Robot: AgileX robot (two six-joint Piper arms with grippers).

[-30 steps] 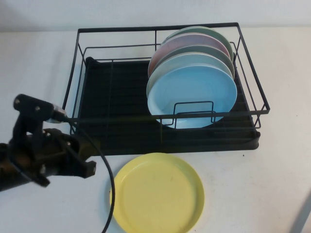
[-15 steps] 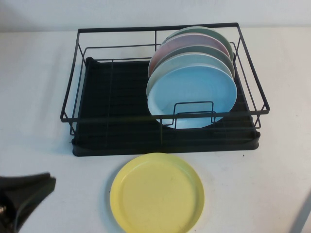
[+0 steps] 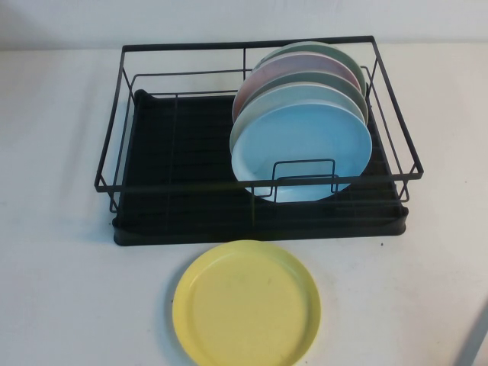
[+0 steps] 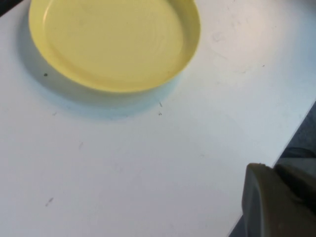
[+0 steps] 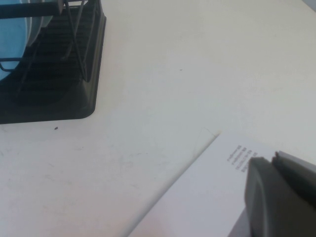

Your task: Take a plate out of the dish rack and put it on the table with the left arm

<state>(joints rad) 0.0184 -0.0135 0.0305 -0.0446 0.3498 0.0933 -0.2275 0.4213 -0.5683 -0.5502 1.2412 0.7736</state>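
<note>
The yellow plate (image 3: 245, 303) lies flat on the white table (image 3: 61, 267), just in front of the black wire dish rack (image 3: 183, 183). In the left wrist view the plate (image 4: 113, 42) lies apart from my left gripper (image 4: 273, 170), whose fingers are together and hold nothing, near the table's edge. My right gripper (image 5: 273, 158) is also shut and empty, off to the rack's (image 5: 74, 74) right side. Neither arm shows in the high view.
A light blue plate (image 3: 301, 152) stands upright at the front of the rack's right half, with greenish and pink plates (image 3: 305, 72) behind it. The rack's left half holds nothing. A white sheet with small print (image 5: 207, 192) lies under my right gripper.
The left arm has drawn back from beside the yellow plate toward the lower left and has left the high view. The plate and the rack have not moved.
</note>
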